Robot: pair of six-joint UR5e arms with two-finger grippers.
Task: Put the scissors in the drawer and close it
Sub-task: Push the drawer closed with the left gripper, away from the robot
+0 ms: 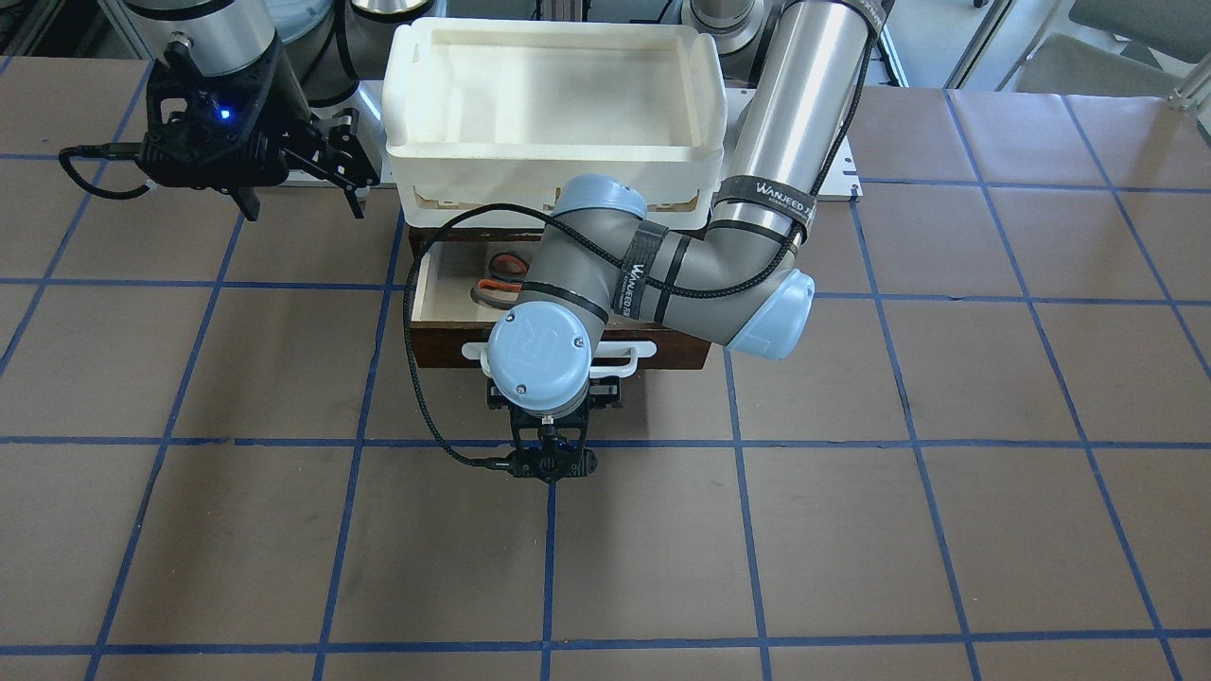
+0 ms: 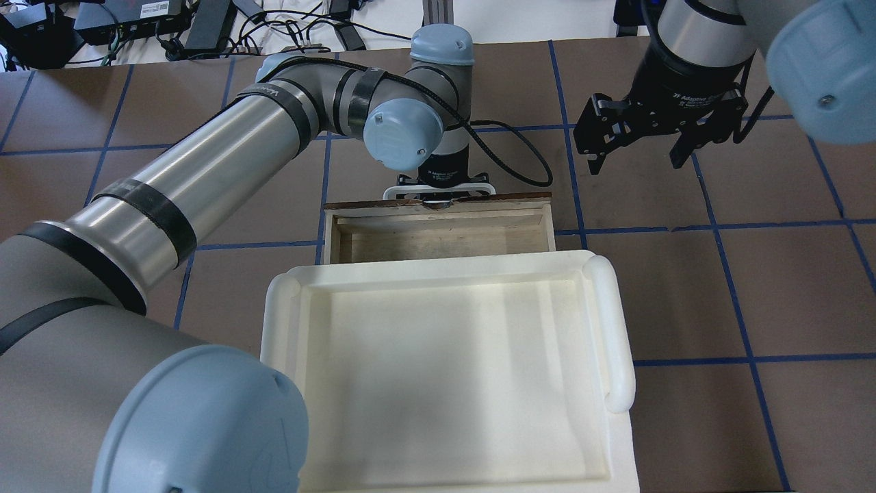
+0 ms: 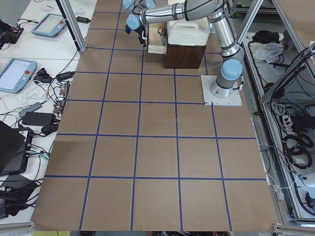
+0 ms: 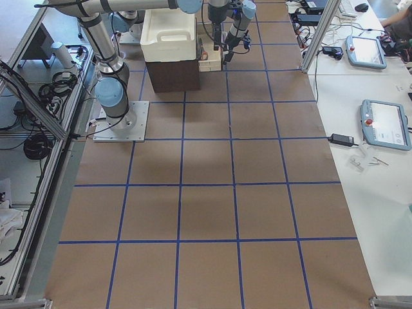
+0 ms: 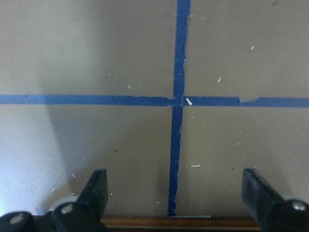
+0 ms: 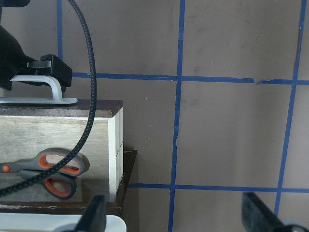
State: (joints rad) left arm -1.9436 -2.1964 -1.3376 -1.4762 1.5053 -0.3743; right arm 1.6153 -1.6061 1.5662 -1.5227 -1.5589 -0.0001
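We hold our left end effector (image 5: 176, 180) right at the front of the drawer (image 1: 423, 284). Its fingers (image 5: 98, 189) are spread wide with nothing between them, and the drawer's dark front edge lies just under the fingertips. The white handle (image 1: 636, 353) sits directly below this end effector; from the other wrist's camera we see one black finger at the bar, though we cannot tell whether it presses on it. The drawer stands pulled out from the dark cabinet.

The scissors (image 1: 501, 274) lie flat on the drawer's light wood floor, just behind the front panel from the left end effector, with the handle loops toward the drawer's side wall. A white tray (image 1: 492, 180) rests on the cabinet above them.

Our right end effector (image 1: 306, 213) hangs over the bare worktop (image 1: 851, 473), off to the side of the cabinet. Its fingers are parted and it carries nothing. The scissors lie well apart from it, on its side toward the left arm.
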